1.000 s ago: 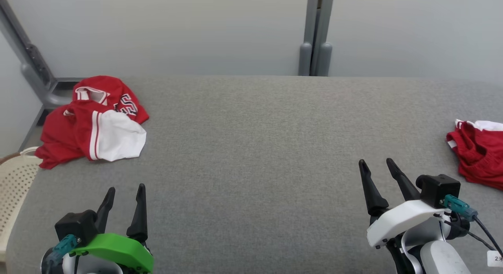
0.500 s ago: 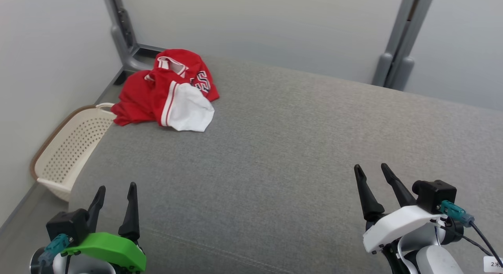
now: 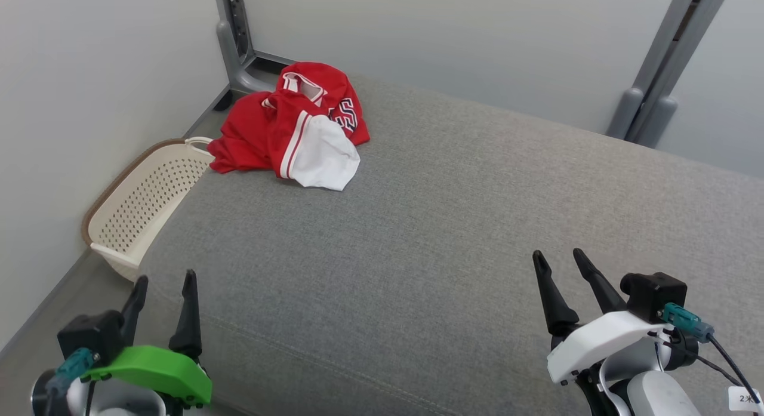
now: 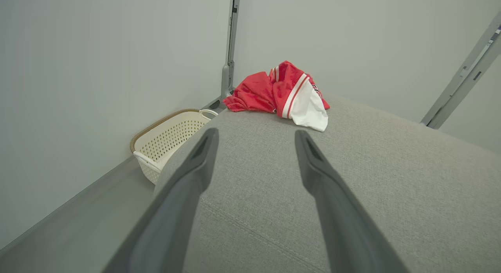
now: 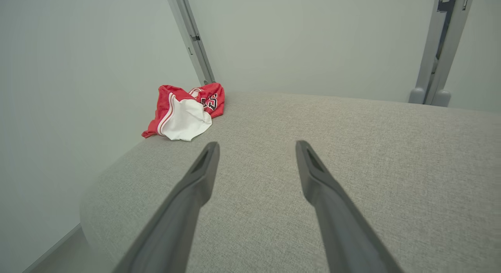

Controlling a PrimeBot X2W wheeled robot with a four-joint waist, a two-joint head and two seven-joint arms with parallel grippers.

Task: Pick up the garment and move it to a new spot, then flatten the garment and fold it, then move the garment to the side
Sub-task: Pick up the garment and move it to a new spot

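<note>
Crumpled garment (image 3: pixel 256 129), long axis left-right; white end rightward

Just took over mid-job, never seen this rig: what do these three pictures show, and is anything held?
It is a two-armed robot. The wide picture comes from its head camera, looking down on a grey padded surface: the left gripper, with the green mount, and the right gripper, white, are both open and empty. The other two pictures look along each gripper from its wrist. A crumpled red and white garment lies at the far left corner; a cream basket stands on the floor nearby.
</note>
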